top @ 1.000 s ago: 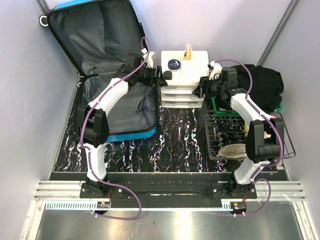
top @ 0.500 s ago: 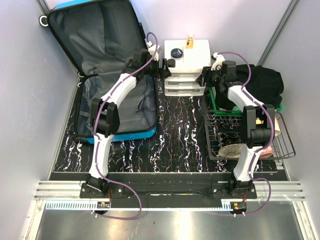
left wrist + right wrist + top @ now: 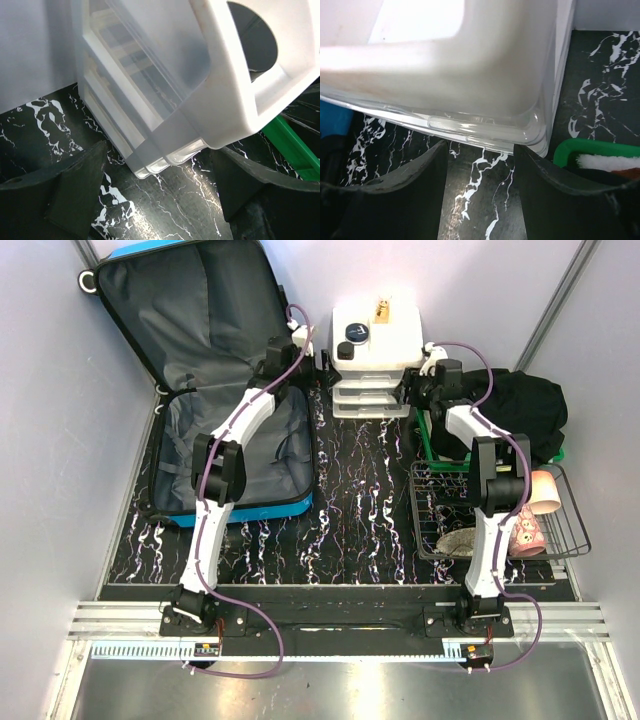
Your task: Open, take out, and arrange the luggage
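Blue luggage (image 3: pixel 185 320) lying open at the back left of the table (image 3: pixel 370 500), left gripper (image 3: pixel 320 360) spread wide beside the white drawer box (image 3: pixel 385 340), right gripper (image 3: pixel 412 395) open at its other side, both holding nothing.

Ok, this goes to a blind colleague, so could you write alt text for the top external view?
Both arms reach to the white three-drawer organiser at the back of the table, the left gripper at its left side and the right gripper at its right. The blue luggage lies open on the left; a wire basket sits on the right.
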`<state>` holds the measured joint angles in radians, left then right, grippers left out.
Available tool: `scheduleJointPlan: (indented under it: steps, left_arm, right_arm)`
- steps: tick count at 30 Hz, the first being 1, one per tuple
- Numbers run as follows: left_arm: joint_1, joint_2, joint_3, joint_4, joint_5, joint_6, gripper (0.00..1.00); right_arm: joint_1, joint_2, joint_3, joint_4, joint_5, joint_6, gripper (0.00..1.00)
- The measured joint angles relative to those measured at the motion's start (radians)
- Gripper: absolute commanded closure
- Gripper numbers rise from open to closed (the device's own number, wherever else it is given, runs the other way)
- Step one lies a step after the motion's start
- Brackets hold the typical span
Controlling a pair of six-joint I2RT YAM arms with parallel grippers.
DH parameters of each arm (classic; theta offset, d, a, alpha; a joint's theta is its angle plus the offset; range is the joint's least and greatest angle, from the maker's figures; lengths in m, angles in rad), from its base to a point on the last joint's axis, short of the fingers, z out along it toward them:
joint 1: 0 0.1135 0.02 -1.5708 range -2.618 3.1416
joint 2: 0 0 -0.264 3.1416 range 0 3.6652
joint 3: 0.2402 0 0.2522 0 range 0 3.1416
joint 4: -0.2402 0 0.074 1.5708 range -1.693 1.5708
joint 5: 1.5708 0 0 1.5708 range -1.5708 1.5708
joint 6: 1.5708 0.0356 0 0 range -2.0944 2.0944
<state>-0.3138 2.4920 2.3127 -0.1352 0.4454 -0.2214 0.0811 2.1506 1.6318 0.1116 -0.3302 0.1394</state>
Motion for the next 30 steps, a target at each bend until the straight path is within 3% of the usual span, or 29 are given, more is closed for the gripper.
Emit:
scheduleJointPlan:
  steps: [4, 8, 11, 17, 22, 26, 30]
  left_arm:
    - [-0.001, 0.000, 0.000, 0.028, -0.003, -0.001, 0.12]
    - [0.003, 0.000, 0.000, 0.030, 0.004, 0.005, 0.02]
    - [0.006, -0.014, -0.021, 0.025, 0.027, 0.027, 0.01]
    - [0.040, -0.272, -0.315, -0.055, 0.106, 0.100, 0.01]
    - [0.142, -0.523, -0.447, -0.105, 0.153, 0.134, 0.01]
    - [0.243, -0.652, -0.486, -0.102, 0.158, 0.138, 0.01]
    - [0.284, -0.694, -0.543, -0.105, 0.163, 0.127, 0.01]
  right_arm:
    - [0.000, 0.017, 0.018, 0.015, 0.041, 0.000, 0.37]
    - [0.000, 0.017, 0.018, 0.028, 0.061, 0.000, 0.36]
    - [-0.001, 0.008, 0.017, 0.025, 0.031, 0.001, 0.36]
    - [0.012, -0.133, -0.009, -0.003, -0.076, -0.023, 0.36]
    - [0.083, -0.259, 0.018, -0.010, -0.142, -0.097, 0.36]
    - [0.196, -0.214, 0.150, -0.037, -0.168, -0.180, 0.36]
    - [0.284, -0.065, 0.345, -0.058, -0.174, -0.202, 0.34]
